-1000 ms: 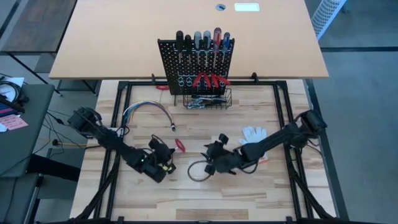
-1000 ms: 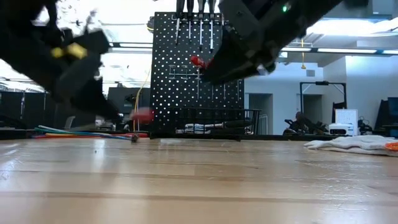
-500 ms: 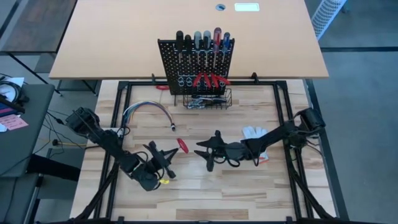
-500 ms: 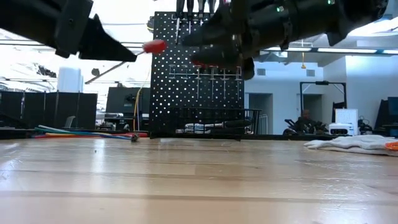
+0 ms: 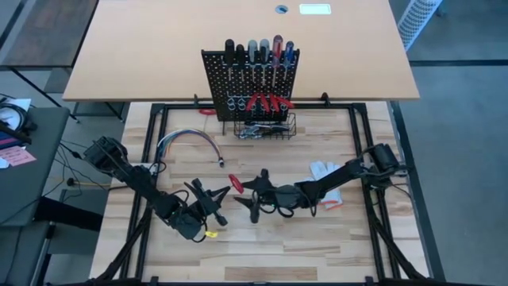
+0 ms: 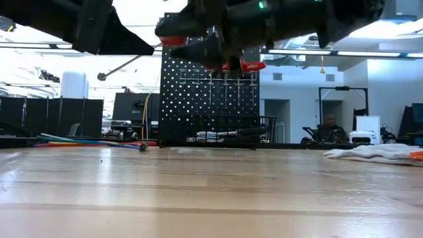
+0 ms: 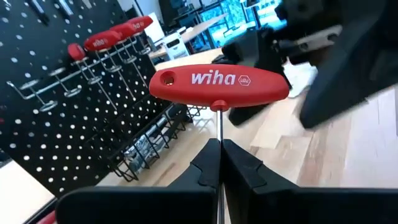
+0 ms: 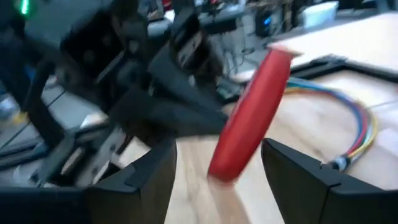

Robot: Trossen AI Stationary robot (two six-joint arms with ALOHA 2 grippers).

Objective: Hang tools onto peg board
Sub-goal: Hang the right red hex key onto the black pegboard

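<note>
Bundle of coloured cables (image 5: 187, 141) back left, left gripper (image 7: 219, 157) pinching the shaft of the red T-handled hex key (image 7: 219, 84) mid-table before the black perforated peg board (image 5: 248, 79), and the right gripper (image 8: 217, 163), fingers spread, has slid leftward, now straddling that handle, white glove (image 5: 324, 169) behind.

Legible marking: "wiha" in white lettering, followed by a small round white logo, on the red T-handle (image 7: 219, 84) of the tool, and "wiha" also on red handles hanging on the peg board; no other text, number or sign readable.
</note>
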